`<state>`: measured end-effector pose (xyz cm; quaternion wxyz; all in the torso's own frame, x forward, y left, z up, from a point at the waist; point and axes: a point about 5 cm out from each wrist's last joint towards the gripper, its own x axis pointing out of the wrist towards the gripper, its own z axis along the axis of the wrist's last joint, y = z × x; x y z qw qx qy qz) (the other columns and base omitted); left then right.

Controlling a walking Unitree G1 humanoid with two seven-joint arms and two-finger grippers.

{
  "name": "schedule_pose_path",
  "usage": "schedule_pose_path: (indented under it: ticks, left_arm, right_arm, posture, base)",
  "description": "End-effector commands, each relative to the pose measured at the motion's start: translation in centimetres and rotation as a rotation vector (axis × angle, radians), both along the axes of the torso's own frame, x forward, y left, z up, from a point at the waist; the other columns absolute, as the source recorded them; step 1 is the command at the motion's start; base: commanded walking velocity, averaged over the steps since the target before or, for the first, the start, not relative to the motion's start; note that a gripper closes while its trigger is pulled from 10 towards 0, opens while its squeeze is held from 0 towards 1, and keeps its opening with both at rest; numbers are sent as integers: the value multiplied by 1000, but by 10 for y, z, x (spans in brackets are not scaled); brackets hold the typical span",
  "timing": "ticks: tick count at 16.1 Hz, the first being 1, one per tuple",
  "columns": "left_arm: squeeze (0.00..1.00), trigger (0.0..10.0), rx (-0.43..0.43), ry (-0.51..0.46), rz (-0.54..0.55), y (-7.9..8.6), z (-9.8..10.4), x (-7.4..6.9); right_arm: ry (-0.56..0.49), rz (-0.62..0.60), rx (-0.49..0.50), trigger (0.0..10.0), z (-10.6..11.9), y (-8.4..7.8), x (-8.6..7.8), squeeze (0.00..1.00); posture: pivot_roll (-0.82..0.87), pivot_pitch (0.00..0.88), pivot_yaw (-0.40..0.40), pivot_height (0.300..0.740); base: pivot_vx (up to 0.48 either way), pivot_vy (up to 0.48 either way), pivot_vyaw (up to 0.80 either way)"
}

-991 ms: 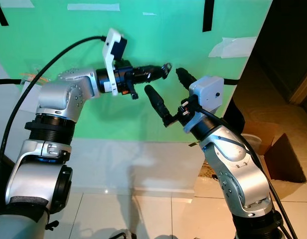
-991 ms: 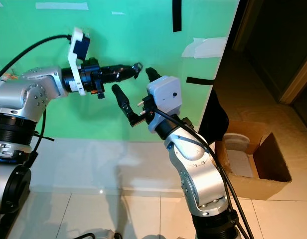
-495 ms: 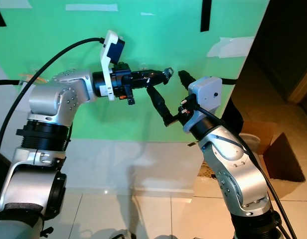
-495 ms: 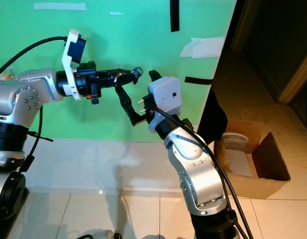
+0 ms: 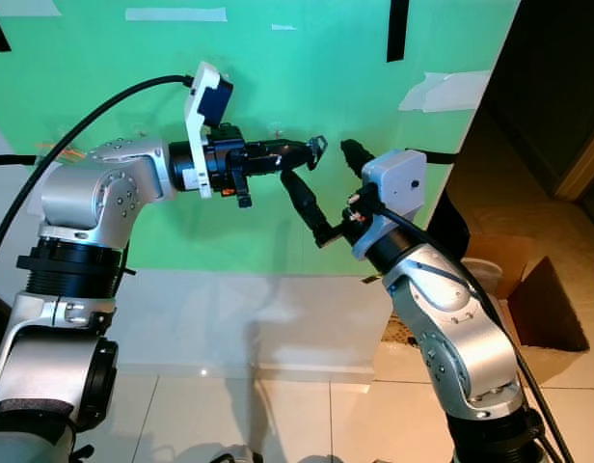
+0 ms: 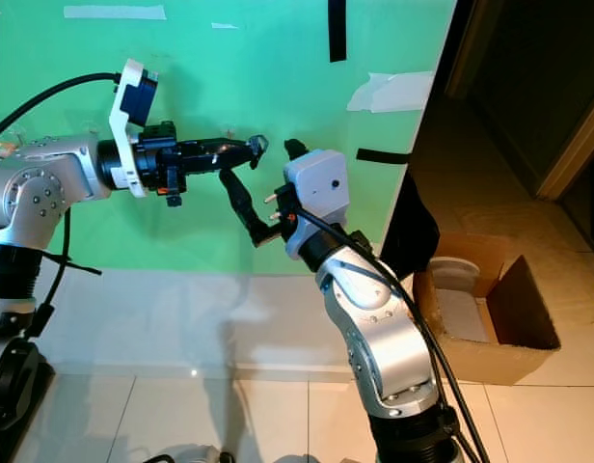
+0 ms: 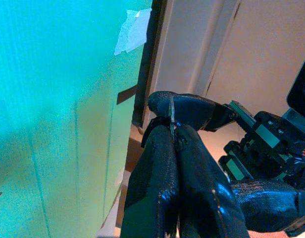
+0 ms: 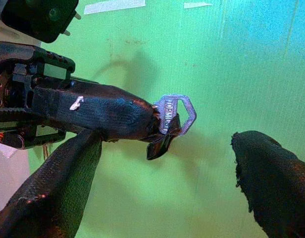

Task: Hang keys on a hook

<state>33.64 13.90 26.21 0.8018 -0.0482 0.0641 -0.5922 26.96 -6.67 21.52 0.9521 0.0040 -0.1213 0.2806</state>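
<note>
My left gripper (image 5: 310,149) reaches to the right in front of the green wall (image 5: 278,58), shut on a small silver key (image 5: 318,144) that sticks out past its tips. In the right wrist view the key (image 8: 176,113) shows its bow with stamped letters. My right gripper (image 5: 328,177) is raised just to the right of it and stands open. One of its fingers (image 5: 303,199) lies below the key and the other (image 5: 356,152) to the key's right, neither touching it. In the left wrist view the left fingertips (image 7: 168,148) are pressed together on the key's thin edge (image 7: 171,111).
Black tape strips (image 5: 398,29) and white tape pieces (image 5: 442,92) are stuck on the wall. To the right are a dark doorway (image 5: 557,87) and an open cardboard box (image 5: 528,299) on the tiled floor (image 5: 307,415).
The left gripper, with the key in it, has shifted slightly left and down, and its wrist has turned a little. The right arm has barely moved.
</note>
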Motion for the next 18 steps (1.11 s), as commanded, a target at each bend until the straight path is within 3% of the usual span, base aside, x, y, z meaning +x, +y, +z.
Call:
schedule_pose_path:
  ticks: [1, 8, 10, 11, 14, 15, 16, 17, 18]
  left_arm:
    - [0, 10000, 16, 26, -19, 5, -5, -5]
    - [0, 10000, 10, 27, -29, 5, -3, -8]
    - [0, 10000, 7, 32, -44, 4, -2, -9]
    - [0, 10000, 8, 32, -44, 5, -2, -9]
    - [0, 10000, 8, 31, -37, 5, -2, -9]
    - [0, 10000, 8, 29, -33, 5, -2, -8]
    - [0, 10000, 8, 28, -30, 5, -2, -8]
    - [0, 10000, 8, 26, -24, 6, -2, -7]
    - [0, 10000, 5, 24, -8, 7, -2, -5]
  right_arm:
    - [-9, -128, 8, 10000, 4, -22, 8, 0]
    - [32, -139, 4, 10000, -3, -23, 11, 0]
    - [39, -154, 19, 7451, -3, -25, 12, 0]
    - [41, -160, 21, 7098, -3, -25, 12, 0]
    - [48, -170, 17, 3686, -4, -27, 13, 0]
    - [49, -164, 17, 2980, -4, -27, 13, 0]
    - [49, -162, 18, 2980, -4, -27, 13, 0]
    - [49, -157, 18, 745, -5, -26, 13, 0]
    - [50, -149, 20, 0, -5, -26, 13, 0]
  posture:
    - [28, 0, 19, 740]
    - [28, 0, 18, 740]
    - [27, 0, 21, 740]
    - [27, 0, 21, 740]
    - [25, 0, 23, 740]
    - [26, 0, 20, 740]
    - [26, 0, 20, 740]
    - [26, 0, 20, 740]
    - [26, 0, 20, 740]
  base:
    - [0, 0, 0]
    - [0, 0, 0]
    - [0, 0, 0]
    - [0, 0, 0]
    - [0, 0, 0]
    - [0, 0, 0]
    - [0, 0, 0]
    - [0, 0, 0]
    - [0, 0, 0]
